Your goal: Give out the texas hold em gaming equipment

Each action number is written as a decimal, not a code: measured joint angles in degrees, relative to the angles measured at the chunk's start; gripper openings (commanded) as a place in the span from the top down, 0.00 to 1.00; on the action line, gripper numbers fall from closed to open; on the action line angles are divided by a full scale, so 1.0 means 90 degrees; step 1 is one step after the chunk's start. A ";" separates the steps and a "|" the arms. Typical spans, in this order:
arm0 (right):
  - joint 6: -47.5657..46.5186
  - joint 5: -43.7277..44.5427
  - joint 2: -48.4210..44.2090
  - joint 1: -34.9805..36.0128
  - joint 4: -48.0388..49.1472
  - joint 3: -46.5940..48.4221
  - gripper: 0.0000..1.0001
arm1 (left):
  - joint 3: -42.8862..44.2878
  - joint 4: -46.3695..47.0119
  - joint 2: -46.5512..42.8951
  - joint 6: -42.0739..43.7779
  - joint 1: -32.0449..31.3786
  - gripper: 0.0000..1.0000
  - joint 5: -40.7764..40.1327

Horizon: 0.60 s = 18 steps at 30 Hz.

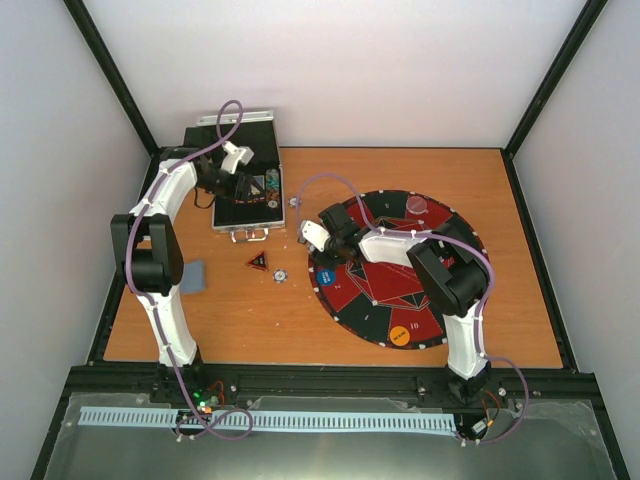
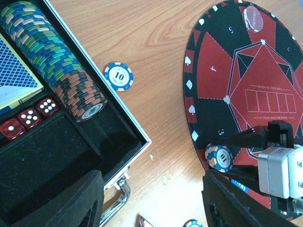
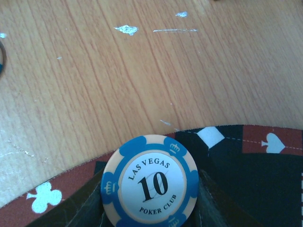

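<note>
Reading the right wrist view, I see the right tool (image 3: pixel 149 210) pinching a blue-and-cream poker chip (image 3: pixel 149 183) at the rim of the round red-and-black mat (image 3: pixel 246 165); overhead it is too small to make out. Left wrist view shows the left tool (image 2: pixel 151 203) gaping, empty, over the metal-edged case (image 2: pixel 135 130), with a loose poker chip on the wood-grain counter (image 2: pixel 156 42) between case and mat.

Blue 10 chip (image 3: pixel 149 182) @ mat (image 3: pixel 255 179) rim
</note>
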 measured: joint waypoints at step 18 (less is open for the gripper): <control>0.0017 0.0007 -0.0073 -0.0097 -0.0012 -0.0070 0.45 | 0.0002 -0.0002 0.0000 0.0068 0.0036 0.41 -0.0148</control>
